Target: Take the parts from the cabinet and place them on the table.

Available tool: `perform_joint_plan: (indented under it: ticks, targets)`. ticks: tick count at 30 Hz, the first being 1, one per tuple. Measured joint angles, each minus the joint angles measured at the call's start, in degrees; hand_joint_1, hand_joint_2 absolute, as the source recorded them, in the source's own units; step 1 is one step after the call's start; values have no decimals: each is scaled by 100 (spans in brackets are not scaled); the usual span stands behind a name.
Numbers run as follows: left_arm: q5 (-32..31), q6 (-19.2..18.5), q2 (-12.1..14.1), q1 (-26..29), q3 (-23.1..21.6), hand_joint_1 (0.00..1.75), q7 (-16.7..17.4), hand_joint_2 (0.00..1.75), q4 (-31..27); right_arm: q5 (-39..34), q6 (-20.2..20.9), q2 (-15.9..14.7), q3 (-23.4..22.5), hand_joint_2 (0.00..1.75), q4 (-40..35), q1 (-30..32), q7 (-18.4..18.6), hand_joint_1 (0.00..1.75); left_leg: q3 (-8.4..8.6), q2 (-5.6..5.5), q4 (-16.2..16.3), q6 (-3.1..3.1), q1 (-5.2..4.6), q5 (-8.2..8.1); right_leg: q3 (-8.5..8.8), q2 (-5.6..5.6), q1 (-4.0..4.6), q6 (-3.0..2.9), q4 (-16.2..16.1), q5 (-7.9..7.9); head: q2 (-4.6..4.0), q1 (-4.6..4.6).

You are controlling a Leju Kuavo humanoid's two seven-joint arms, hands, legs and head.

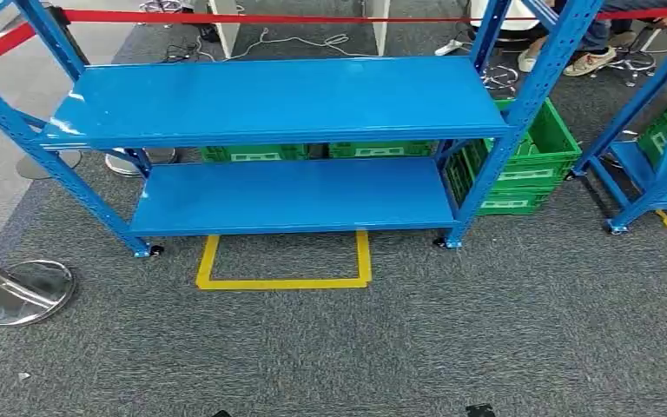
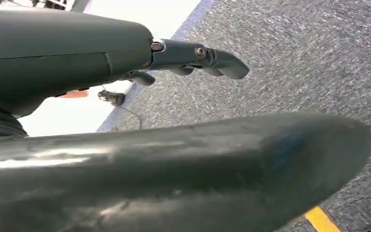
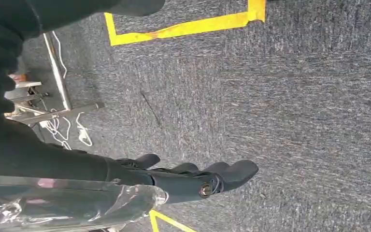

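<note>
1. Head view: blue cabinet (image 1: 278,100) with 2 bare shelves, green crates (image 1: 521,161) behind; I can't tell where the parts are.
2. Left wrist view: left hand (image 2: 193,58) hangs over carpet, fingers (image 2: 227,65) loosely straight, holding nothing.
3. Right wrist view: right hand (image 3: 198,179) likewise, near yellow tape (image 3: 183,29).

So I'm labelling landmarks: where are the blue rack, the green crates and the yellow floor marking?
blue rack (image 1: 278,95), head view, top shelf surface.
green crates (image 1: 538,152), head view, side wall of the upper crate.
yellow floor marking (image 1: 282,283), head view, front tape strip.

A warehouse-like test floor: blue steel shelving (image 1: 278,104), green crates (image 1: 530,161), yellow floor tape (image 1: 282,280), red barrier tape (image 1: 252,16).
</note>
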Motion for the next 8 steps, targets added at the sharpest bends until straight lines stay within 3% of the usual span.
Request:
perform_joint_plan:
  ticks: [8]
  targets:
    - [0,0,-2,0,0,0,0,0,0,-13,24,0,-2,175,0,0,-33,0,-1,0,0,1,0,3,0,0,-1,0,1,0,-2,0]
